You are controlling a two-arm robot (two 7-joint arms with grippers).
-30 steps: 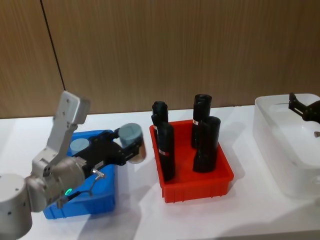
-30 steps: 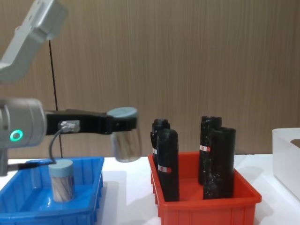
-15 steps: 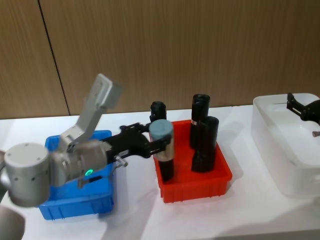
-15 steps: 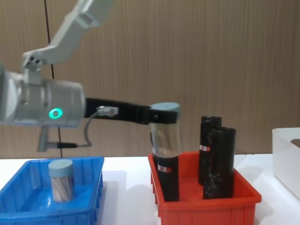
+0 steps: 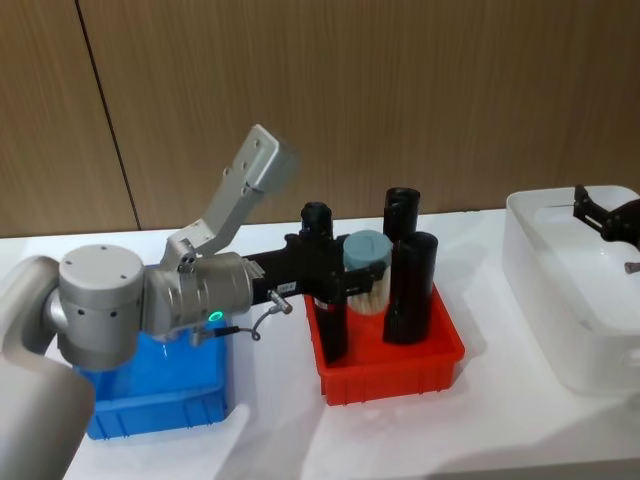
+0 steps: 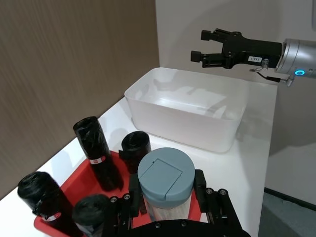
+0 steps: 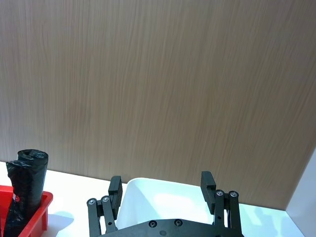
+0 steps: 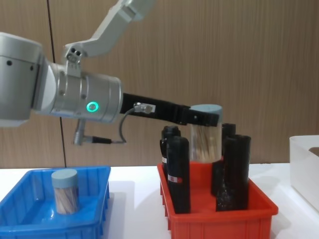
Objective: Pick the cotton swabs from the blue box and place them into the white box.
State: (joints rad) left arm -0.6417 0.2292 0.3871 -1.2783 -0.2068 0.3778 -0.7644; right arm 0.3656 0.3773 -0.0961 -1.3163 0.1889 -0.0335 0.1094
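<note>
Four tall black cylinders (image 5: 412,290) crowd the red bin (image 5: 395,375), hemming in a cotton swabs jar (image 5: 367,272) held aloft among their tops, one cylinder close at its 3 o'clock. The left gripper (image 5: 350,280) has its fingers clamped on the jar's sides. A second cotton swabs jar (image 8: 65,190) stands in the blue box (image 5: 160,400), at the bin's 9 o'clock. At its 3 o'clock, the right gripper (image 5: 600,215) hangs over the white box (image 5: 560,310), fingers spread wide and holding nothing.
</note>
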